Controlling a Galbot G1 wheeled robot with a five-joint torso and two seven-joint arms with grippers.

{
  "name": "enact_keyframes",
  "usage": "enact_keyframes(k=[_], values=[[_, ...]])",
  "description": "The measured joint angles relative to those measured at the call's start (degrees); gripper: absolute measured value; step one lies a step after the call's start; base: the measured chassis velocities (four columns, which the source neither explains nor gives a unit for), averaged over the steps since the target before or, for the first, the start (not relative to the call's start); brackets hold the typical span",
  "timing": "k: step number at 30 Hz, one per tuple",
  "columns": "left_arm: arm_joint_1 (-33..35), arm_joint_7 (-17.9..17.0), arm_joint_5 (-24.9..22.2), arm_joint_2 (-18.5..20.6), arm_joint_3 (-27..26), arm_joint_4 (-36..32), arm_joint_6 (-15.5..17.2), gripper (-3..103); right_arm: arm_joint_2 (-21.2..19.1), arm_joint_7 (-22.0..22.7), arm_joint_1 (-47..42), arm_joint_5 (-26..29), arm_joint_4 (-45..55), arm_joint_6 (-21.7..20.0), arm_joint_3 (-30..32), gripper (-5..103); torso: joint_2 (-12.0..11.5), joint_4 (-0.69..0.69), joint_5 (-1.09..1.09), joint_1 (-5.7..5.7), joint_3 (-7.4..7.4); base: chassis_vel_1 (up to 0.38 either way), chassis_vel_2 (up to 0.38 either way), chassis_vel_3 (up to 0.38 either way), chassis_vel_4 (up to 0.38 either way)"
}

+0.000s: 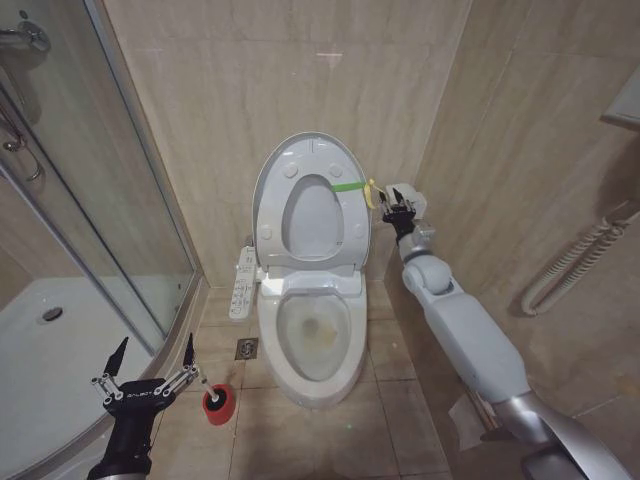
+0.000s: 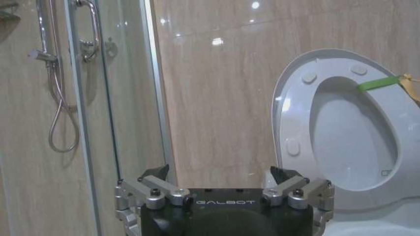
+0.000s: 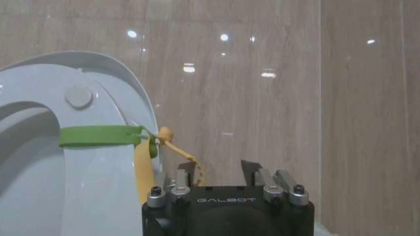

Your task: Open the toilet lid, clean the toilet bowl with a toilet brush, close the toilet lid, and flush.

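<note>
Left pincer is held level, well above the floor, jaws spread wide, nothing between them. To the right of its right finger, well below, sits the red holder cup with the toilet brush standing in it; the handle looks short and foreshortened from the head view, so its lean is hard to tell, probably near upright. Left arm is clearly the nearer one to the brush, so the grab likely falls to it: a shift toward the cup and well down, jaws around the handle. Glass shower door stands close on the pincer's outer side, with the shower tray behind it, so little room to swing that way. Past the cup, further inward, is the toilet bowl, open, brownish stain inside; floor drain lies between cup and bowl.

Right pincer is up high at the rim of the raised toilet lid, right at the yellow-green tag. In the right wrist view the yellow loop hangs by its left finger; jaws part open, and whether they pinch the loop I cannot tell. Lid stands upright against the wall, seat up with it. Hose on the wall is well apart on the outer side.
</note>
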Motion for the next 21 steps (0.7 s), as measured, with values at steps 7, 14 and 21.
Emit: enact_keyframes(k=[7,14,21], values=[[0.0,0.0,0.0,0.0,0.0,0.0,0.0,100,-1.89,-0.06,-3.39,0.3,4.46,-0.5,0.36,59,0.0,0.0,0.0,0.0,0.0,0.0,0.0,0.0,0.0],[0.0,0.0,0.0,0.0,0.0,0.01,0.0,100,-3.05,-0.19,-5.76,0.67,7.71,-1.12,-0.58,86,0.0,0.0,-0.01,0.0,0.0,0.0,0.0,0.0,0.0],[0.0,0.0,0.0,0.0,0.0,0.0,0.0,100,-3.36,0.43,-7.6,0.98,10.92,-1.72,-0.24,100,0.0,0.0,-0.01,0.0,0.0,0.0,0.0,0.0,0.0]])
